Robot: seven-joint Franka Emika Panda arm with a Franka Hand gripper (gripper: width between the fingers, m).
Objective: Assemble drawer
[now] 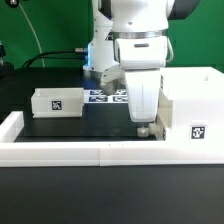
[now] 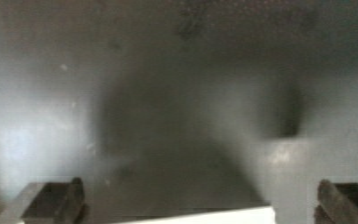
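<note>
Drawer assembly, approach stage. The gripper (image 1: 147,130) hangs low over the dark table (image 1: 90,125), just beside the box shell (image 1: 190,105) at the exterior view's right. In the wrist view its fingers (image 2: 55,200) stand spread wide with nothing between them. One tray (image 1: 55,102) sits well apart at the exterior view's left, near the marker board (image 1: 105,97); we cannot make out a second tray. We judge that no part is yet fitted. The next move calls for lining the spread jaws over a tray wall before closing.

Smooth white plastic tray (image 1: 57,102) and box shell (image 1: 190,95); matt black table (image 1: 100,125).
</note>
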